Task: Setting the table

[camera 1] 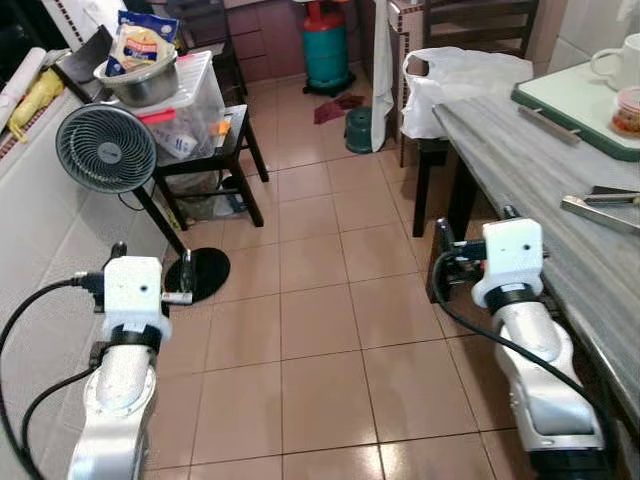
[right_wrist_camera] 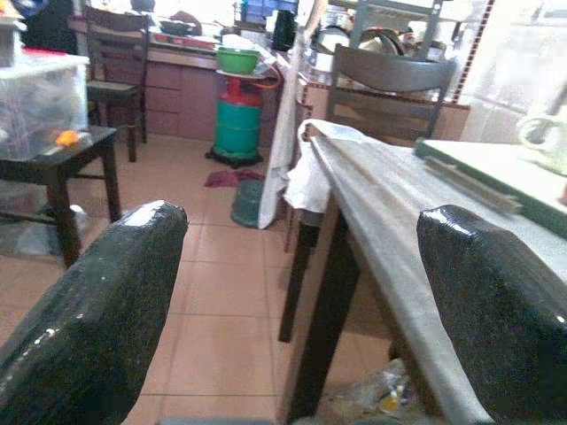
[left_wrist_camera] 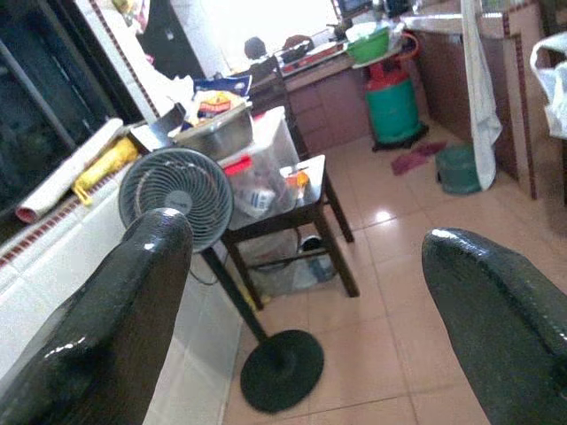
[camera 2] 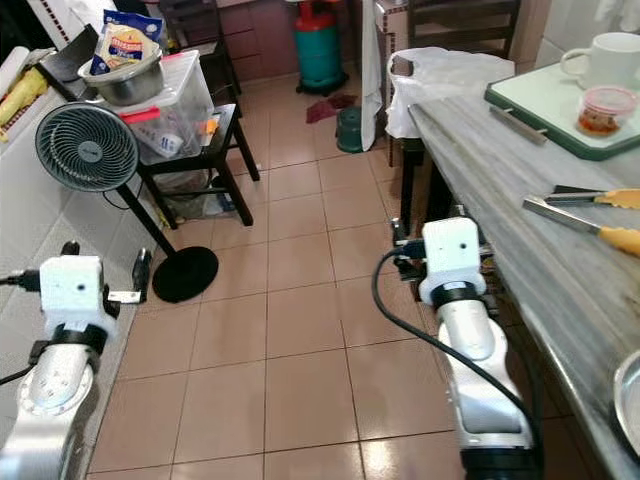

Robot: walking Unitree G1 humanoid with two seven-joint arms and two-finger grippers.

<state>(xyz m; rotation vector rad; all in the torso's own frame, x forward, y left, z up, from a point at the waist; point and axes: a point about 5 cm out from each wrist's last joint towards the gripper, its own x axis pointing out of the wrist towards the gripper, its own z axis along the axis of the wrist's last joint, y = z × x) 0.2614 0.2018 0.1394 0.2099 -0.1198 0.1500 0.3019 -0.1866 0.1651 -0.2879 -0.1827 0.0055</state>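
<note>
With a grey streaked table (camera 1: 520,170) on the right, both end effectors, left (left_wrist_camera: 306,310) and right (right_wrist_camera: 301,301), hang released.

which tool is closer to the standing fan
Left. The left tool hangs just short of the standing fan, close to its round base. The right tool sits across the tiled floor, tucked against the table edge.

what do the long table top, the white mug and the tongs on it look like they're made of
Long grey table top: looks like stone or marble, going by its pale streaky veining and dull sheen; it could be a laminate copy. White mug on the green-edged tray: glazed ceramic, smooth and glossy. Tongs: brushed metal arms with yellow tips, probably plastic or silicone.
</note>
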